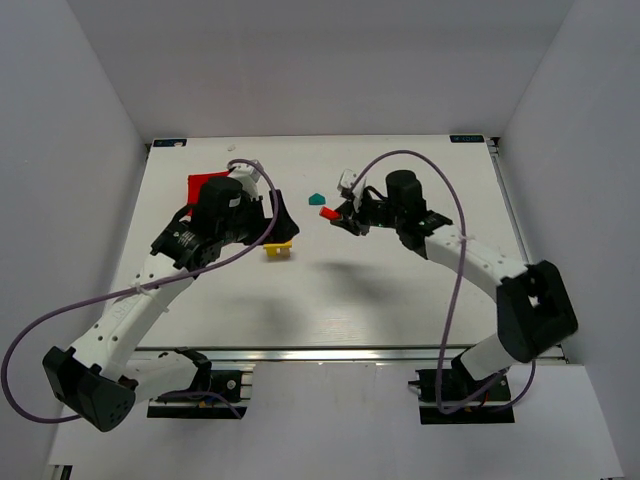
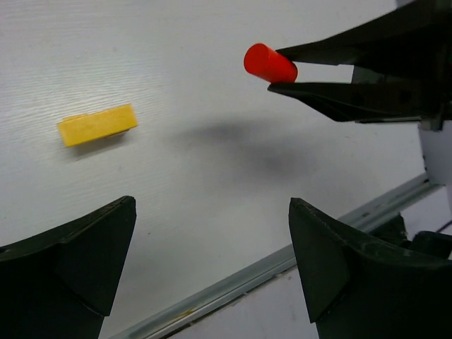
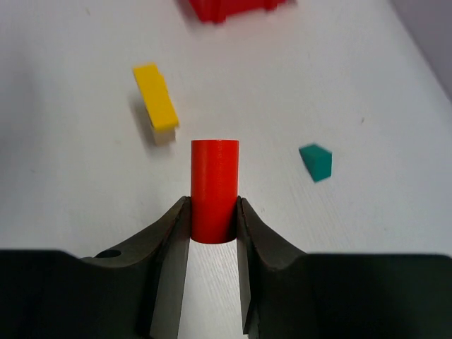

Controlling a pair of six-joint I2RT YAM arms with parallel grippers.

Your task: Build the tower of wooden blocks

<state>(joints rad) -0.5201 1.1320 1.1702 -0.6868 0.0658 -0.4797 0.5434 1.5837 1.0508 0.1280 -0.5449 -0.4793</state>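
Observation:
Some of the wooden pieces are stacked on the white table. My right gripper (image 3: 214,206) is shut on a red cylinder block (image 3: 214,185) and holds it above the table; the cylinder also shows in the top view (image 1: 327,213) and in the left wrist view (image 2: 270,62). A flat yellow block (image 1: 278,250) lies left of it, also in the left wrist view (image 2: 97,124) and the right wrist view (image 3: 156,97). A small teal block (image 1: 316,198) lies further back (image 3: 316,161). My left gripper (image 1: 283,224) is open and empty, hovering just behind the yellow block (image 2: 212,261).
A red plastic bin (image 1: 205,185) stands at the back left behind my left arm, its edge at the top of the right wrist view (image 3: 229,7). The table's metal front rail (image 2: 282,258) runs below my left gripper. White walls close in the sides.

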